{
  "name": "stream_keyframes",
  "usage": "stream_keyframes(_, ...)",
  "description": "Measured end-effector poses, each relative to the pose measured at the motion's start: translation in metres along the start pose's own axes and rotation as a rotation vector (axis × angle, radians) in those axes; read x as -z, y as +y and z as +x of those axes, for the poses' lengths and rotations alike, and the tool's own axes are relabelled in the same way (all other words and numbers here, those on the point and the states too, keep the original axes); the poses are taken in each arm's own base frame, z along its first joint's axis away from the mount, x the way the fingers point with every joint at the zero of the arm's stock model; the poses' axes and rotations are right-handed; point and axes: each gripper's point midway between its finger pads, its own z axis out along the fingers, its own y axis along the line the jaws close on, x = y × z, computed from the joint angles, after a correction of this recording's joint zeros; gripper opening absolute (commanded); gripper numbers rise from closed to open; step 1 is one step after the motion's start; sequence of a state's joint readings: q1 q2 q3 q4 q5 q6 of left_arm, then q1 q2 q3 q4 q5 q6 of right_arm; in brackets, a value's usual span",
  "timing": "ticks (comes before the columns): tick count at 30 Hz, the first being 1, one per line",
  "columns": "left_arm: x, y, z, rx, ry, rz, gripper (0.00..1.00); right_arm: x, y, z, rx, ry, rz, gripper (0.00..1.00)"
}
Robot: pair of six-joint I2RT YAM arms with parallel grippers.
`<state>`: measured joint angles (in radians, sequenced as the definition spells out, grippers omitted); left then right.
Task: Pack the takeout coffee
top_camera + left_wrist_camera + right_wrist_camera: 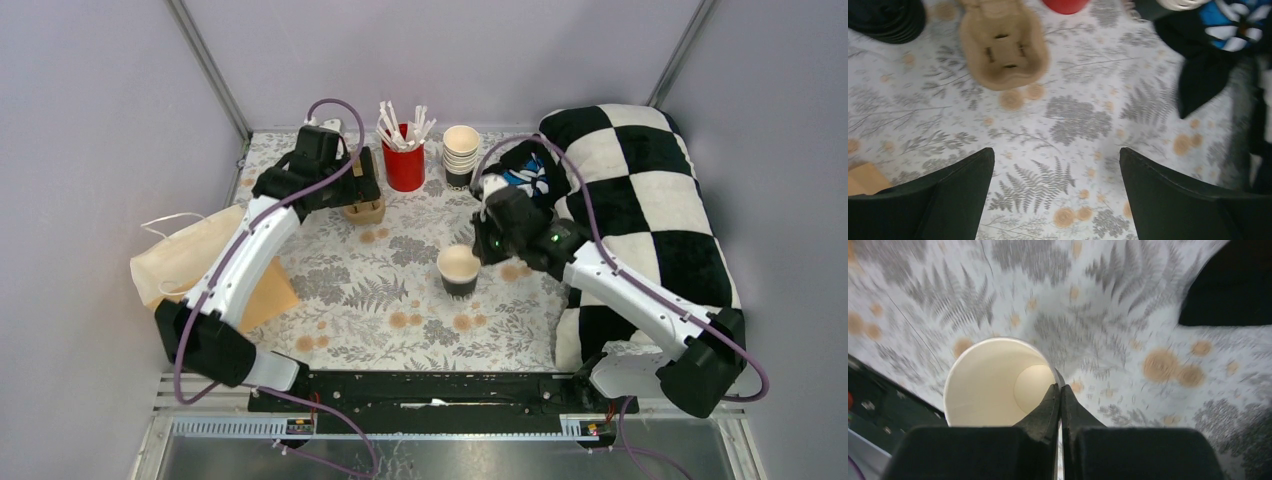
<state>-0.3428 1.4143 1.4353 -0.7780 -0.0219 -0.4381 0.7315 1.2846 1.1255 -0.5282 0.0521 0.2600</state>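
No cup with a black lid shows in any view. A lidless cream cup with a dark base [458, 270] stands upright at the middle of the floral table; whether it is lifted I cannot tell. My right gripper [484, 246] is shut on its right rim; in the right wrist view the fingertips [1054, 395] pinch the cup's wall [993, 380], one inside and one outside. My left gripper [350, 185] is open and empty at the back, above the table beside a tan pulp cup carrier [1003, 47]. Its fingers [948, 200] stand wide apart.
A red cup of white sticks [404, 160] and a stack of lidless cream cups [460, 155] stand at the back. A dark round ribbed thing [885, 20] lies near the carrier. A brown paper bag [185, 265] lies left. A checkered cushion [650, 200] fills the right.
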Motion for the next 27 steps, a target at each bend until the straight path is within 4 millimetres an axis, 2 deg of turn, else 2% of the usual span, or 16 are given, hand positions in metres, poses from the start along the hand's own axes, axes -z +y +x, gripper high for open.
stream_keyframes(3, -0.021, 0.030, -0.002, 0.037, 0.038, -0.103, 0.99, -0.008, -0.002, 0.045, 0.036, 0.077, -0.012, 0.00)
stream_keyframes(6, -0.033, 0.052, -0.002, 0.043, 0.058, -0.186, 0.99, -0.004, -0.006, 0.065, 0.061, 0.082, -0.021, 0.00)
stream_keyframes(14, -0.051, 0.077, -0.018, 0.053, 0.038, -0.269, 0.99, 0.001, -0.006, 0.064, 0.125, -0.047, -0.049, 0.00)
stream_keyframes(23, -0.078, 0.104, -0.029, 0.077, 0.057, -0.339, 0.97, -0.008, -0.007, 0.063, 0.202, -0.131, -0.041, 0.09)
stream_keyframes(27, -0.096, 0.115, -0.041, 0.076, 0.067, -0.363, 0.95, -0.011, -0.006, 0.064, 0.214, -0.133, -0.044, 0.14)
